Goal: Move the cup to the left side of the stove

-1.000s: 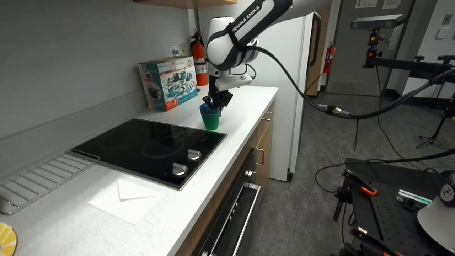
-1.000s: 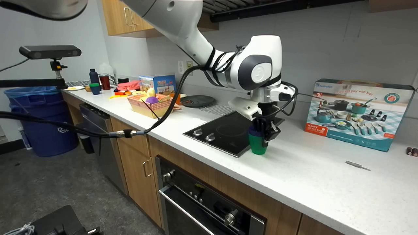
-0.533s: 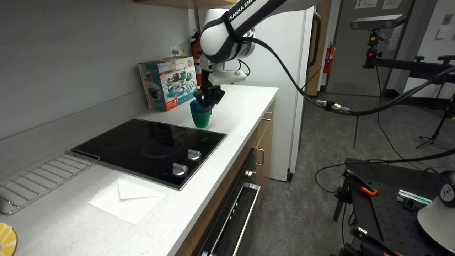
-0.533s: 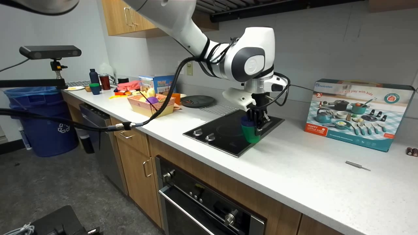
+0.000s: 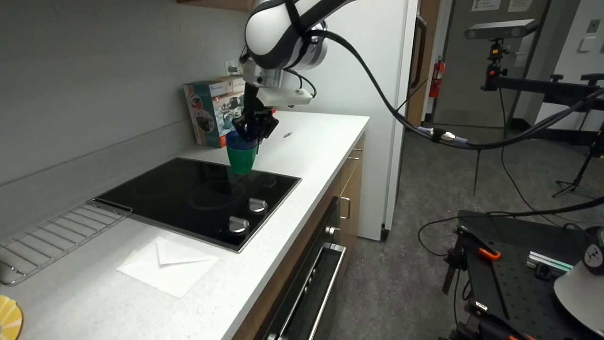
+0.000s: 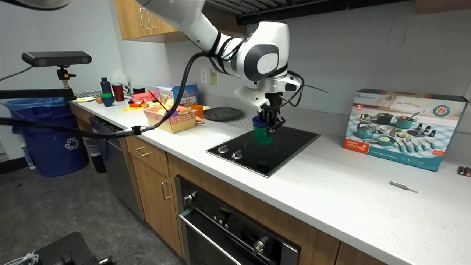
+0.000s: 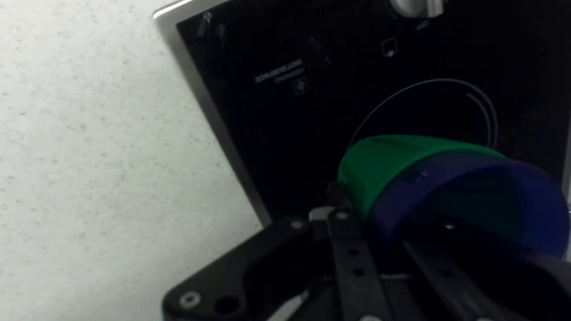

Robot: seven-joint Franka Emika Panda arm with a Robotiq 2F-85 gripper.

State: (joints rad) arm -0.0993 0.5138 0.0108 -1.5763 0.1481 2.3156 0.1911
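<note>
"The cup [image 6: 262,135] is what we need to move. Where is it?"

"It is over the black stove [image 6: 294,138], about upright. It looks a bit up in the air, but I can't be sure its bottom is off the glass."

"And the gripper [image 7: 379,229]?"

"It has the cup. In the wrist view, one finger [image 7: 357,272] is outside and one goes in, with the cup's side pinched between them."

"So which step is this?"

"I think it is the carrying part. The cup is not on the left side yet, if left means left when you face the oven [image 6: 228,230]."

"What should come next?"

"Go left across the stove, toward the paper [image 5: 160,271] and the wire rack [image 5: 52,238]. Miss the knobs [image 5: 257,206], come down softly, then let go. The paper might slide, so I'd pick bare counter [image 7: 89,156]."

"What does the cup look like?"

"Smooth, shiny plastic, green below and blue on top. It is round and hollow, and wider at the top. A hard squeeze might bend it."

"And the rest?"

"The stove is flat, shiny glass with a thin metal edge [image 7: 209,107]. Its knobs are round and silver. The counter is white with tiny specks. The rack is all thin bars."
</note>
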